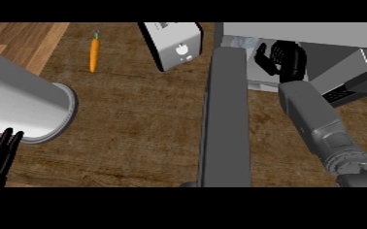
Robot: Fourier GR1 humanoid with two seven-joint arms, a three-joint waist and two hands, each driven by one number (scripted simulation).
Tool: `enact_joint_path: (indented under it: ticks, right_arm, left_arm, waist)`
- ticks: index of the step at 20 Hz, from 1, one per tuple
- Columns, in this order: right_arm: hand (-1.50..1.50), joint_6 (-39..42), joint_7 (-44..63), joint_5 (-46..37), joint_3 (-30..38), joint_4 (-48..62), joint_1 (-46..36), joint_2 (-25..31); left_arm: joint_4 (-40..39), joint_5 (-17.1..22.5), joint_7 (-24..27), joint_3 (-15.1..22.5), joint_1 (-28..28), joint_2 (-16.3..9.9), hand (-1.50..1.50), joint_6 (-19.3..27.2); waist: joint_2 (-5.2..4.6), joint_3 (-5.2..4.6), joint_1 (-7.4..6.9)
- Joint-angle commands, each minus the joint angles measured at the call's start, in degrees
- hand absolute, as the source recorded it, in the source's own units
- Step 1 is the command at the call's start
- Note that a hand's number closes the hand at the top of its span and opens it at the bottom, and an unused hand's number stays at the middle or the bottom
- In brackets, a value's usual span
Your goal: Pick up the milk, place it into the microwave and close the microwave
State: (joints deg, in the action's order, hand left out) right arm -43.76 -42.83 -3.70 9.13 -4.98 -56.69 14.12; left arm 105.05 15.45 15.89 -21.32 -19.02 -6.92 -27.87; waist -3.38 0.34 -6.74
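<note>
The milk (241, 42) is showing only as a pale, bluish-white patch just inside the mouth of the microwave (301, 31), at the cavity's left wall. So little of it is peeking out that its shape and label cannot be told. The upper end of the open microwave door (226, 121) is cutting off its lower part.

The right hand (281, 60) is hanging in the same opening, just beside the patch on its right. Its fingers are spread and lightly bent, with nothing showing between them. Its grey forearm is running down to the lower right corner.

The door is standing out from the cavity as a long grey slab seen edge-on. It is reaching down the middle of the view to the lower edge and splitting the bench (136, 126) into a wide left part and a narrow strip on the right, where the right forearm is lying.

The bench is showing a dark brown wood grain. A paler plank floor (28, 39) is appearing past its upper left corner.

A white box (176, 46) with a dark side is standing near the door's upper end. An orange carrot (93, 53) is lying well apart to its left. At the left edge, the left hand (8, 148) is resting in front of the lower edge of a thick grey-white cylinder, fingers straight and pointing up.
</note>
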Motion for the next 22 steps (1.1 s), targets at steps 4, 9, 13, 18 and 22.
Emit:
enact_joint_path:
  ticks: [4,9,13,18,22]
  right_arm:
    - [1.5,-3.5,0.3,-1.7,-1.2,1.5,0.6,0.7]
    - [-1.5,-1.8,1.2,-4.3,-3.6,3.1,0.6,1.1]
    - [-1.5,-4.7,1.8,-3.9,-3.1,1.6,-1.2,-0.1]
    - [-1.5,-6.4,1.7,-4.8,-3.7,1.2,-1.7,-1.4]
    - [-1.5,-5.6,3.6,-5.5,-4.2,2.1,-2.6,-1.9]
  left_arm:
    - [-0.8,-1.5,-0.6,1.2,1.2,0.6,-1.5,0.8]
    - [-3.3,-1.3,0.2,1.3,2.6,0.7,-1.5,0.4]
    - [-4.3,-1.6,0.5,0.7,3.6,-0.4,-1.5,0.2]
    - [-5.0,-1.9,0.2,1.0,5.7,-0.7,-1.5,0.6]
    - [-6.3,-3.0,1.9,1.9,4.2,0.3,-1.5,-0.2]
  waist:
    - [-0.36,0.07,-0.86]
    - [-0.7,-0.02,-1.59]
    - [-0.33,-0.03,-1.5]
    - [-0.67,0.01,-1.68]
    - [-0.3,-0.08,-1.84]
